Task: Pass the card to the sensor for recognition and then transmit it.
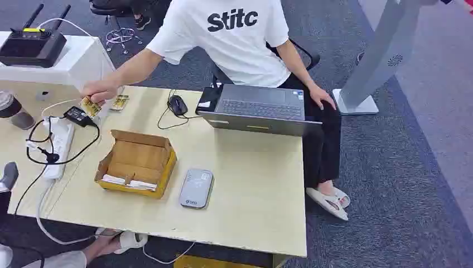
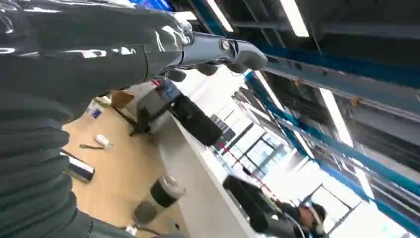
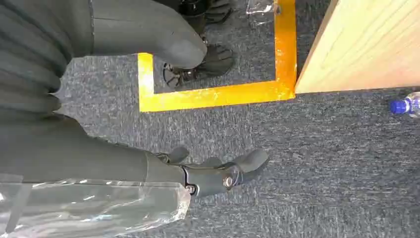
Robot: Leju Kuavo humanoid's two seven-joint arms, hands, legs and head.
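Both robot hands empty; a person is handling the cards at the table's far left corner.

A seated person's hand (image 1: 99, 89) is holding a gold card (image 1: 90, 106) just above the table (image 1: 251, 190), near a second card (image 1: 119, 102) lying flat beside it. The grey sensor (image 1: 196, 188) is lying flat near the table's front edge, just beside an open cardboard box (image 1: 136, 163). A laptop (image 1: 257, 109) is sitting open at the far edge with a mouse (image 1: 177, 104) next to it, and a power strip (image 1: 58, 146) is lying along the left side. The left hand (image 2: 218, 54) is gripping nothing, fingers loosely curled and apart. The right hand (image 3: 213, 173) is hanging over grey carpet (image 3: 322, 163), fingers loosely apart and empty, near yellow floor tape (image 3: 213, 94).
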